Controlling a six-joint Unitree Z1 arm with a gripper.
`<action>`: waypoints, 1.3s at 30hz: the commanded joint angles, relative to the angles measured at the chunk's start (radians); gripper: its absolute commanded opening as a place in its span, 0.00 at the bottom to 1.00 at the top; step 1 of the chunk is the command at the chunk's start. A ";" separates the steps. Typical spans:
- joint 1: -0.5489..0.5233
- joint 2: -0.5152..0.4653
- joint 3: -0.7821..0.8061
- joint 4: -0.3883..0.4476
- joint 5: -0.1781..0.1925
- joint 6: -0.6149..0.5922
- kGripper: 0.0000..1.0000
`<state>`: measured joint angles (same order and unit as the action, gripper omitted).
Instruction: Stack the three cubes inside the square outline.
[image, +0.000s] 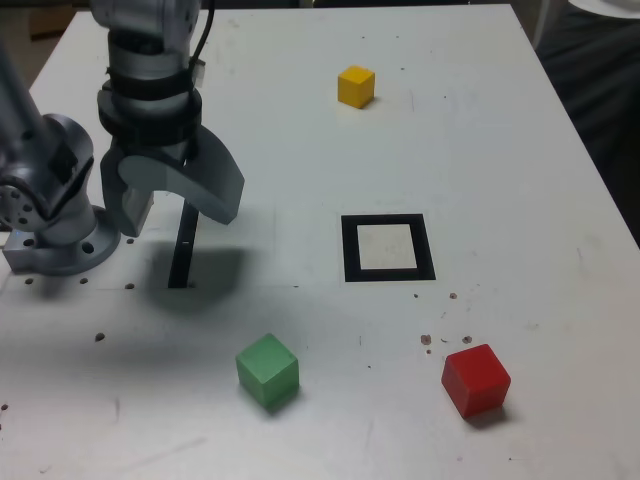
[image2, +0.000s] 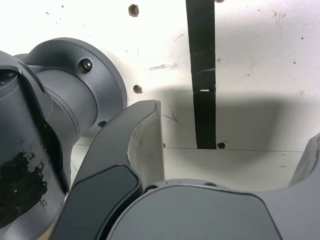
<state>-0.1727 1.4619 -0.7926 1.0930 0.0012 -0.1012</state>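
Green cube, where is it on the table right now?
In the exterior view the green cube sits near the front edge, left of the red cube and below-left of the square outline, outside it.

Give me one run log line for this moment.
pincer: open, empty, above black strip | square: empty | yellow cube, green cube, red cube: apart on table, none stacked

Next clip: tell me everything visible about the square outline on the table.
The square outline is a thick black border around a white centre, lying flat on the white table, near the middle in the exterior view. It looks like tape or print. Nothing sits inside it or touches it: the yellow cube lies beyond it, the green cube and red cube nearer the camera. It does not appear in the wrist view.
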 joint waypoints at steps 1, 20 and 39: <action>0.002 -0.003 -0.002 0.003 0.000 -0.002 0.99; -0.019 0.008 -0.034 0.010 -0.012 -0.004 0.99; -0.229 0.215 -0.368 0.129 -0.012 -0.083 0.99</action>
<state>-0.3902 1.6582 -1.1335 1.2095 -0.0142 -0.1819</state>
